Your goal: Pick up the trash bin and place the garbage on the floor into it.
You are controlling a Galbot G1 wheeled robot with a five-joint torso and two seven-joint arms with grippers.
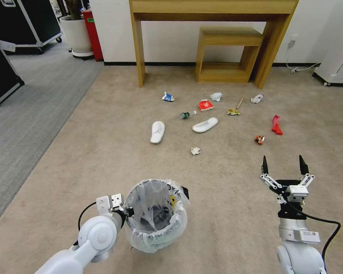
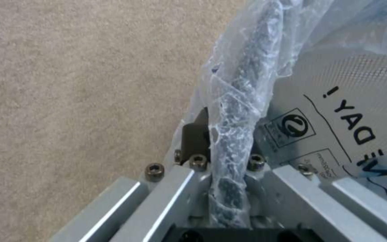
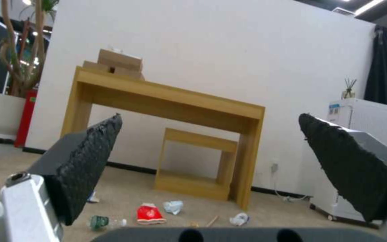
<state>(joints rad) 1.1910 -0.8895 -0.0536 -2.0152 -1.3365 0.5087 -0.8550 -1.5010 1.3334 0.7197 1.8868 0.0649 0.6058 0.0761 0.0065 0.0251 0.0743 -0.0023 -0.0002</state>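
Left gripper (image 1: pixel 126 208) is clamped on the trash bin (image 1: pixel 156 217) rim at its nine o'clock side — in the left wrist view the fingers (image 2: pixel 197 136) pinch the bagged edge. Right gripper (image 1: pixel 282 166) hovers at four o'clock, jaws spread wide, nothing between them. The garbage (image 1: pixel 205 125) lies scattered on the carpet (image 1: pixel 103 152) toward twelve o'clock — slippers, cup, wrappers.

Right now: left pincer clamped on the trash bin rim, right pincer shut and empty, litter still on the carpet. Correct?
One error: the right pincer is open, not shut; the head view and right wrist view show its fingers spread wide with nothing between them. The rest holds: the left pincer is clamped on the trash bin rim, and litter such as the white slippers lies on the carpet.
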